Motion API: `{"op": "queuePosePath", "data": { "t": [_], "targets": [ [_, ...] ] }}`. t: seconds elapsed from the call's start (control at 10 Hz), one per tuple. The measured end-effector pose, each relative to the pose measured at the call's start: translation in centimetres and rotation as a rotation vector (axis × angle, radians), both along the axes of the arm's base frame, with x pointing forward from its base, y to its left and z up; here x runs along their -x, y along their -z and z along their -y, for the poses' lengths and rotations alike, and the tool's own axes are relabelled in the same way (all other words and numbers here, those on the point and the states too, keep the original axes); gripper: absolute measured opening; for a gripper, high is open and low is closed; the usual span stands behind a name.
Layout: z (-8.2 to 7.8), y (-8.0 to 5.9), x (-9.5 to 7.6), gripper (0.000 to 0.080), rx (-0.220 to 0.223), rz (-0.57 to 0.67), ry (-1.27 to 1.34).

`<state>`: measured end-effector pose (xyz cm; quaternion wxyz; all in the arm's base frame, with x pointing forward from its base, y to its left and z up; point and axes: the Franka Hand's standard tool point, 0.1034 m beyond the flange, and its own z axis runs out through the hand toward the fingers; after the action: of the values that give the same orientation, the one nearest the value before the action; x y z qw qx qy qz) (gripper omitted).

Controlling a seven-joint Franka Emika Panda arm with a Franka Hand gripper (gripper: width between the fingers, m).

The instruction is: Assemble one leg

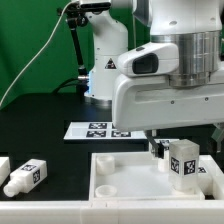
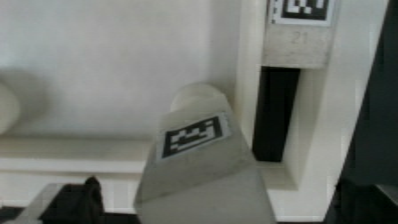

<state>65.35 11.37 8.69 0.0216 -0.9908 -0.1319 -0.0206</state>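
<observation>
My gripper [image 1: 176,146] is at the exterior view's right, just above the large white tray-like piece [image 1: 118,178]. It is open around a leg [image 1: 184,162], a chunky white peg with a black-and-white tag facing the camera. In the wrist view this leg [image 2: 199,150] runs out from between the dark fingertips [image 2: 75,200] of my gripper [image 2: 205,208], over the tray-like piece [image 2: 89,70]. A second tagged white peg [image 2: 301,35] shows beyond it, by the piece's edge. Another leg [image 1: 25,176] lies on the black table at the exterior view's left.
The marker board [image 1: 98,129] lies flat behind the tray-like piece. The arm's white base [image 1: 105,60] stands at the back before a green backdrop. A white block [image 1: 3,164] sits at the far left edge.
</observation>
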Motion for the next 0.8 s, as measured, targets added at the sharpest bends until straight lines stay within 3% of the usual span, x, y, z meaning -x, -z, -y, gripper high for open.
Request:
{"op": "queuePosePath", "data": {
  "t": [0.1, 0.2, 0.4, 0.8],
  "targets": [
    [0.16, -0.02, -0.05, 0.0649, 0.004, 0.003, -0.054],
    [0.19, 0.02, -0.04, 0.0563, 0.004, 0.003, -0.064],
    [0.21, 0.04, -0.03, 0.0281, 0.004, 0.003, -0.060],
    [0.19, 0.05, -0.02, 0.0281, 0.001, 0.000, -0.011]
  ]
}}
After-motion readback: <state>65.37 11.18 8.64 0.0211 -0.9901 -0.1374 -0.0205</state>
